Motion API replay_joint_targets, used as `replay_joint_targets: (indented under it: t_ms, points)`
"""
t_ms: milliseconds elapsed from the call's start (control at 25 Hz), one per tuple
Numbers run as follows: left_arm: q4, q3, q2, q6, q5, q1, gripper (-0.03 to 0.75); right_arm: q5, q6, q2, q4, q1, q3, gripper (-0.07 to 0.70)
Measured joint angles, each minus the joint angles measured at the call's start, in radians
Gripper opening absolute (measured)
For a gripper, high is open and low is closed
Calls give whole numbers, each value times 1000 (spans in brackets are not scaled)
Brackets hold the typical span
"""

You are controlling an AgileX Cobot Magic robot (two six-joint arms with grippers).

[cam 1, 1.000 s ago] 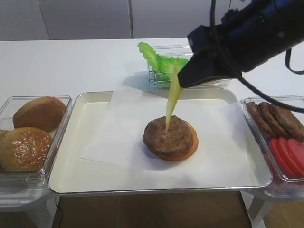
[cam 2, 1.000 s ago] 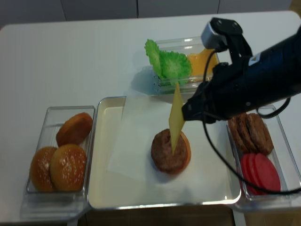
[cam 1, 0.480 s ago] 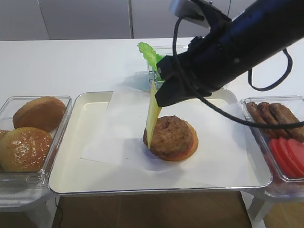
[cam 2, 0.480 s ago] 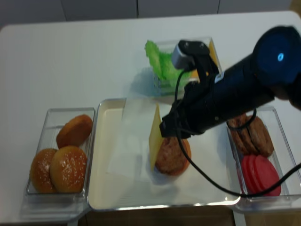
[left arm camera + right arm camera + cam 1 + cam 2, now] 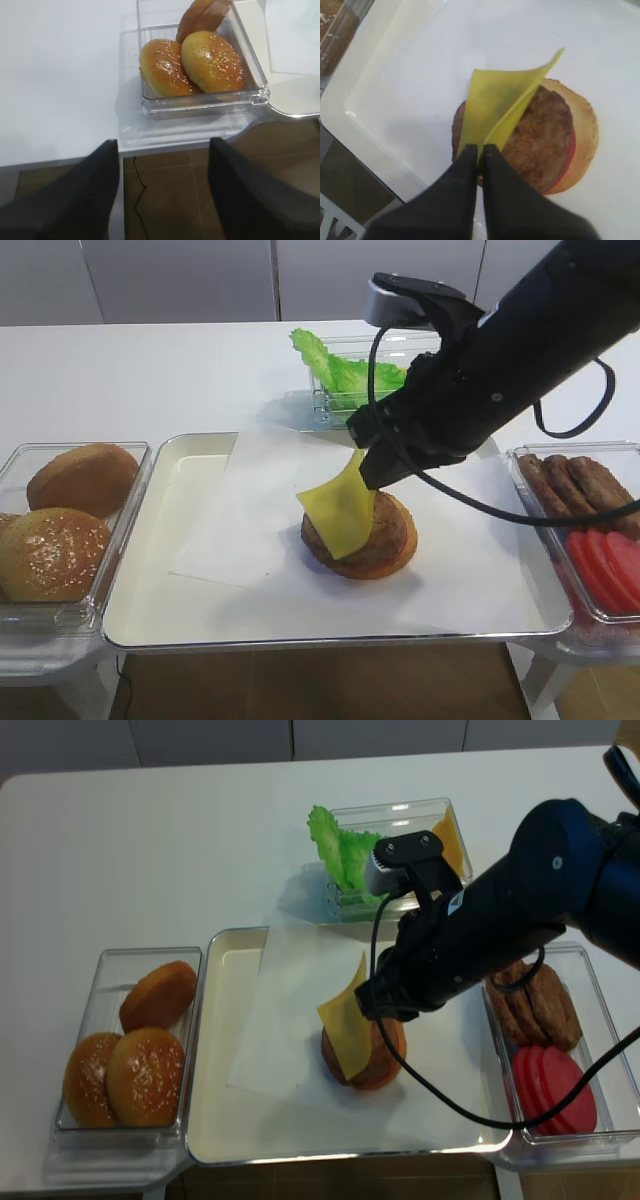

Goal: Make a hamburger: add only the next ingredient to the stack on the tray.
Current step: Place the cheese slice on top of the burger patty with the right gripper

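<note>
The stack (image 5: 390,532) is a brown patty on an orange-tan bun half, in the middle of the cream tray (image 5: 170,570) on its white paper. My right gripper (image 5: 366,478) hovers just above the patty's far edge, shut on one corner of the pale yellow cheese slice (image 5: 340,508). The slice slants down over the patty's left half, its lower edge on the patty's left side. The right wrist view shows the cheese (image 5: 502,105) curling up from the shut tips (image 5: 479,151) over the stack (image 5: 547,142). My left gripper (image 5: 162,160) is open and holds nothing, beyond the table's front edge.
A clear bin of domed buns (image 5: 60,525) stands left of the tray. Behind the tray is a bin with lettuce (image 5: 335,368) and more cheese (image 5: 450,838). On the right, another bin holds patties (image 5: 580,490) and tomato slices (image 5: 605,565).
The cheese hung upright, first over the patty and then at its left edge. The right gripper has moved back right, and the slice now lies slanted across the patty.
</note>
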Motion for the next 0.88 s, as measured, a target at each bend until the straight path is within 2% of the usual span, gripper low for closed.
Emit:
replay_joint_targets:
  t_ms: [480,880]
  points:
    - [0,0,0,0,0,0,419,27,170,8,-117,0,0,34]
    - [0,0,0,0,0,0,419,60,222,8,-144,0,0,34]
